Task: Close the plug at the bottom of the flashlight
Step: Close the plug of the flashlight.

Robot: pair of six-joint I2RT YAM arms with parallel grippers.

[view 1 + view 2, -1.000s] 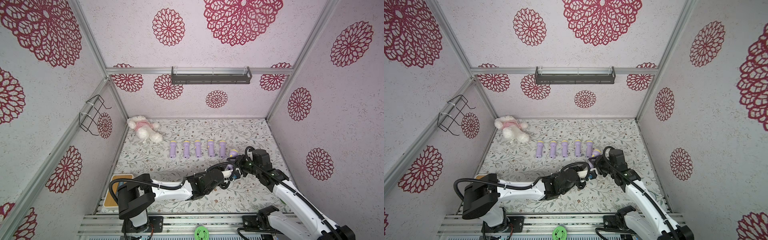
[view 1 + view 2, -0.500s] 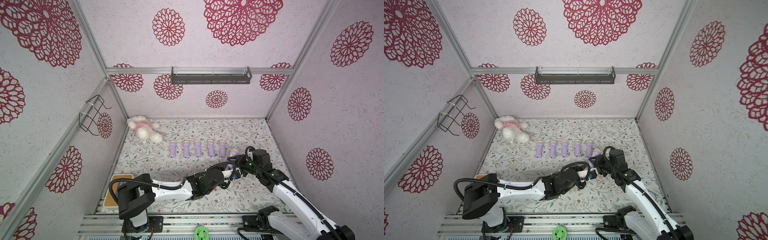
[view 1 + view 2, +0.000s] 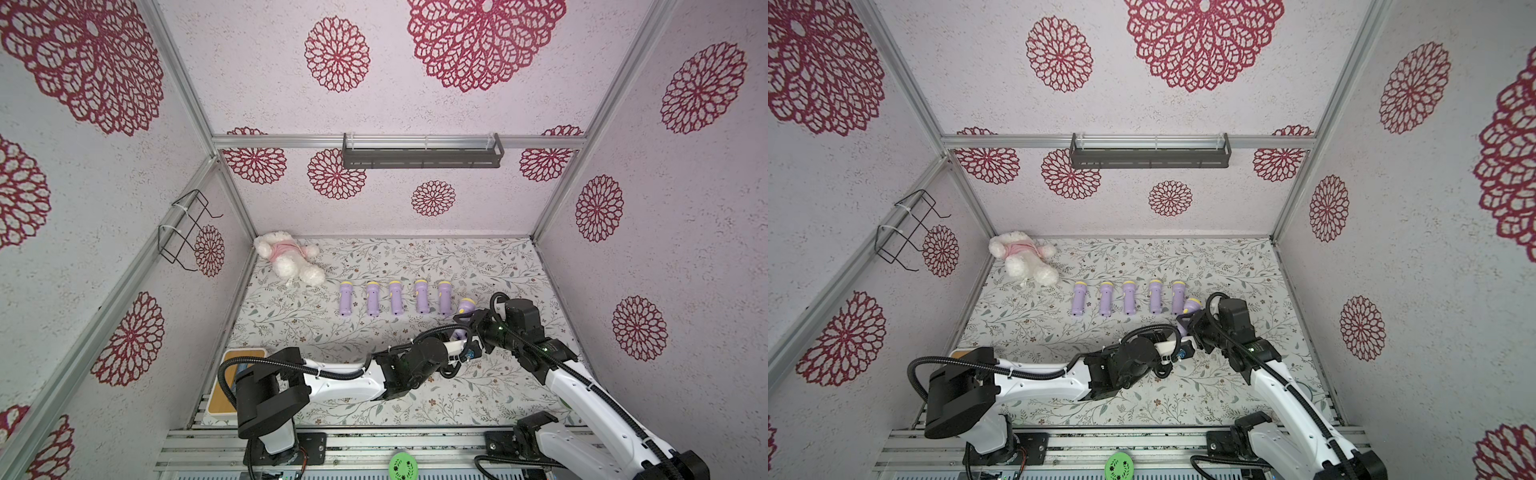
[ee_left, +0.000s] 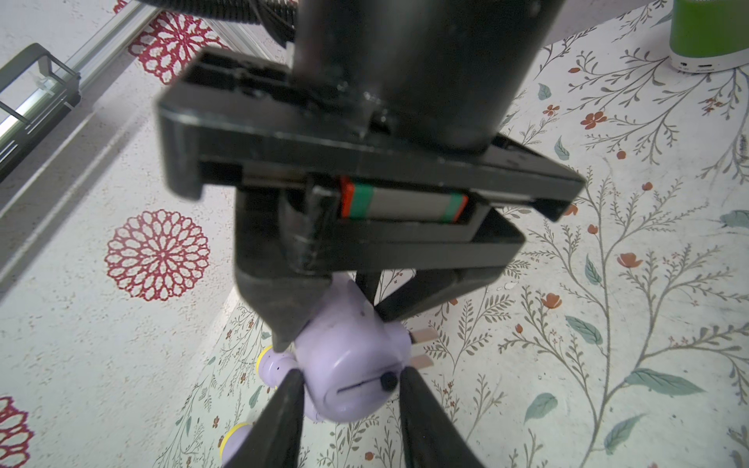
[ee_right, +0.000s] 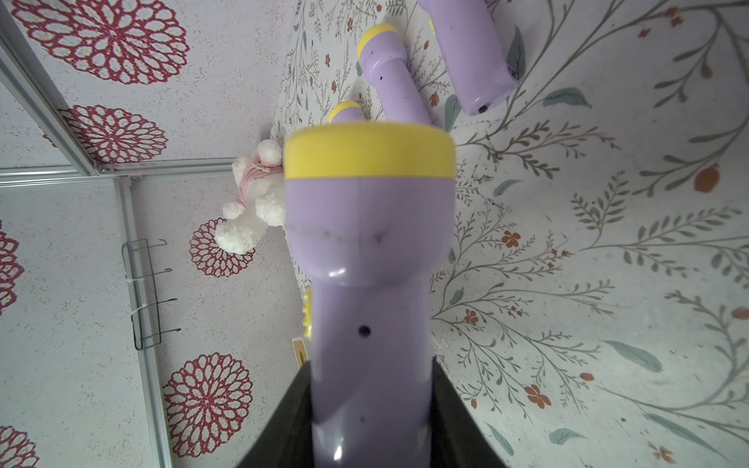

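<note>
In both top views the right gripper (image 3: pixel 467 322) is clamped on a purple flashlight (image 3: pixel 467 305) with a yellow head. It holds the flashlight above the flowered worktop (image 3: pixel 457 266), just beside the right end of a row of five more flashlights (image 3: pixel 392 298). The left gripper (image 3: pixel 460 341) meets the flashlight's lower end from the near side. A white stuffed toy (image 3: pixel 286 259) lies in the far left corner.

In the left wrist view the flashlight's base faces the camera, showing a slot and a small black dot. The left gripper's fingers (image 4: pixel 289 405) stand one at each side of the base, right against it; whether they press on it I cannot tell. Two metal prongs (image 4: pixel 423 335) stick out from the side of the base.

In the right wrist view the right gripper's fingers (image 5: pixel 292 425) hug the flashlight's body on both sides, with the yellow head pointing away from the camera.
</note>
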